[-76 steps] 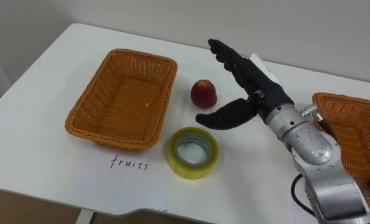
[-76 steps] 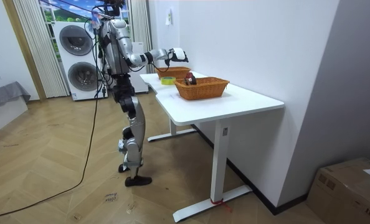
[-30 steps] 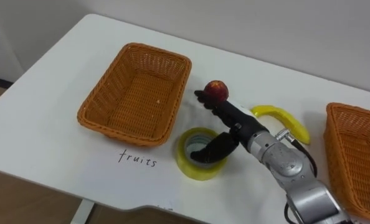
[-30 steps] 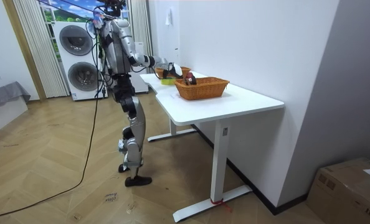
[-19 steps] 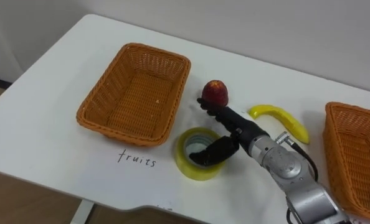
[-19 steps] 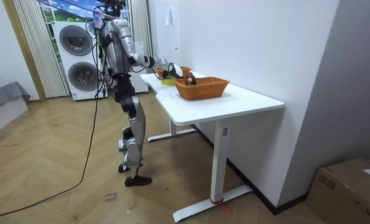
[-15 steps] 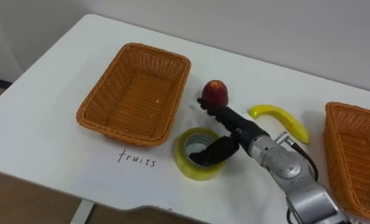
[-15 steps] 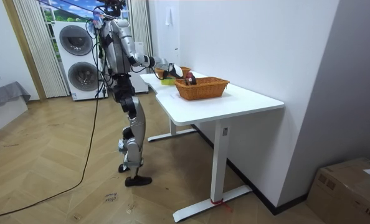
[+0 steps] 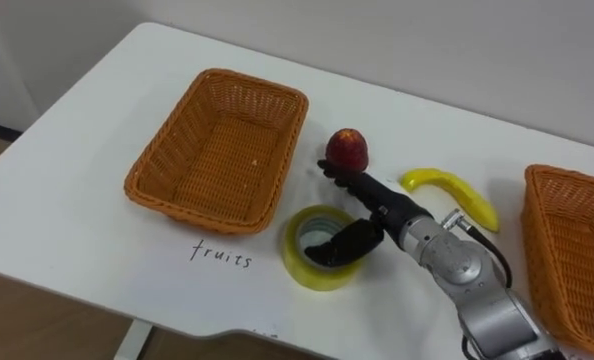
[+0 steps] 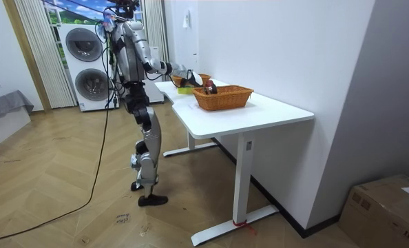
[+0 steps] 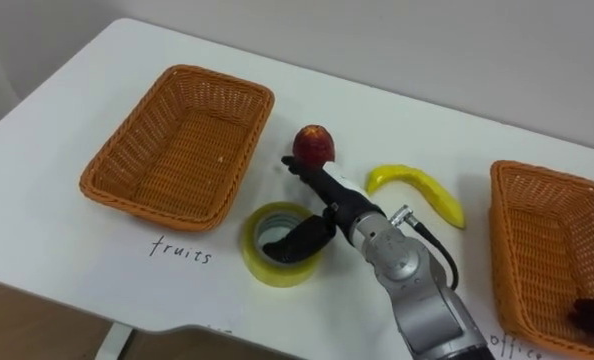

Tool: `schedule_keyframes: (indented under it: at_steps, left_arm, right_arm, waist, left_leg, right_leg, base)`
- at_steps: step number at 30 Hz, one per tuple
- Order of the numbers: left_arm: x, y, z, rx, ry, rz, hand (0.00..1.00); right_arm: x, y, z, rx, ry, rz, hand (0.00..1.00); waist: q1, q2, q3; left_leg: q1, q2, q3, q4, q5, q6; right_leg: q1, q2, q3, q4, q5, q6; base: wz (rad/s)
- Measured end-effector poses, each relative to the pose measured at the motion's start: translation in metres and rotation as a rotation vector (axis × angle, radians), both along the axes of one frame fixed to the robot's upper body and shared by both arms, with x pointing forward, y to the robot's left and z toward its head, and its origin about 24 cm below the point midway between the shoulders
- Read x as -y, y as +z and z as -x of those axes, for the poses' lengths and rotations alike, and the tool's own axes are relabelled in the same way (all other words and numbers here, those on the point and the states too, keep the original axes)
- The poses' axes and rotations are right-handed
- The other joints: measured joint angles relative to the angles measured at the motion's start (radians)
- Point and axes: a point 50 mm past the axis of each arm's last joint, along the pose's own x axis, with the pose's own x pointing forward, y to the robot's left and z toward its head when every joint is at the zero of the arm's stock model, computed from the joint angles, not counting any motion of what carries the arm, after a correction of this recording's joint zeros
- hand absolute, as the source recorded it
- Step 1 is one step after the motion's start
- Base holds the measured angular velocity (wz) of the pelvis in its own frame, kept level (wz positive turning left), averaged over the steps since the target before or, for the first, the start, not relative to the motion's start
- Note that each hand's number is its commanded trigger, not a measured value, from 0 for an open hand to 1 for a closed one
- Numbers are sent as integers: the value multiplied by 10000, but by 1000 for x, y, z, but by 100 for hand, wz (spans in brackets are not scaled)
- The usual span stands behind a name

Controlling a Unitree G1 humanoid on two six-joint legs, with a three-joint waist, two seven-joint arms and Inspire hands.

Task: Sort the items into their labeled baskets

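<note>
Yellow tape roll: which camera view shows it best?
Left eye view: the tape roll lies close, the right hand partly over it. The right eye view shows the same; in the room view it is too small.

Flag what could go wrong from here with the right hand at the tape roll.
1. The right hand has its thumb in the hole of the tape roll, with its fingers open and reaching well past the far rim. A hold from there may be thin, so the roll may slip or tilt on lifting.
2. Its fingertips lie very near the apple, so closing could nudge it and set it rolling.
3. The fruits basket is nearest, so there is some risk of a wrong drop.
</note>
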Motion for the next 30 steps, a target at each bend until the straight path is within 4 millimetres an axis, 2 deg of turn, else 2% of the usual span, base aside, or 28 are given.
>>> schedule_keyframes:
  at_steps: [2, 3, 4, 7, 15, 23, 30]
  left_arm:
    - [0, 0, 0, -37, -2, 17, 0]
    - [0, 0, 1, -82, 4, 34, 0]
    - [0, 0, 1, -108, 19, 44, 0]
    - [0, -1, 2, -187, 48, 53, 0]
    - [0, 0, 1, -249, 158, 78, 0]
    - [-1, 0, 0, -198, 216, 33, 0]
    - [-2, 0, 0, -201, 217, 27, 0]
  right_arm:
    - [-1, 2, -2, 7, 165, 117, 0]
    - [-1, 3, -2, 2, 256, 219, 4]
    - [-2, 3, -3, 0, 284, 282, 32]
    - [-2, 5, -5, -119, 434, 509, 100]
    - [-1, 16, -16, 375, 633, 1883, 100]
    - [0, 15, -15, -18, 953, 1997, 100]
    - [0, 14, -15, -196, 1038, 2085, 100]
  waist:
    - [9, 15, 9]
    - [10, 21, 11]
    - [11, 21, 11]
    - [17, 20, 10]
    - [39, 11, 4]
    - [44, -56, -41]
    - [83, -103, -26]
  left_leg:
    - [1, -6, 1, -1, 2, 3]
    - [2, -12, 0, -1, 4, 7]
    - [1, -13, 0, -1, 4, 8]
    - [-2, -16, -14, -3, 4, 9]
    - [4, -19, -31, -13, 8, 15]
    - [46, -20, -44, -9, 11, 20]
    - [43, -27, -30, -19, 11, 21]
  right_leg:
    - [0, -7, -36, -1, 0, 0]
    - [1, -11, -34, 0, 0, 0]
    - [1, -13, -34, 1, 0, 0]
    - [3, -16, -38, 5, 0, 0]
    - [14, -7, -38, -2, 0, 0]
    - [26, -6, -16, 3, 0, 0]
    - [42, -11, -7, 3, 0, 0]
  base:
    - [0]
    - [0]
    - [0]
    - [0]
    - [0]
    - [0]
    - [0]
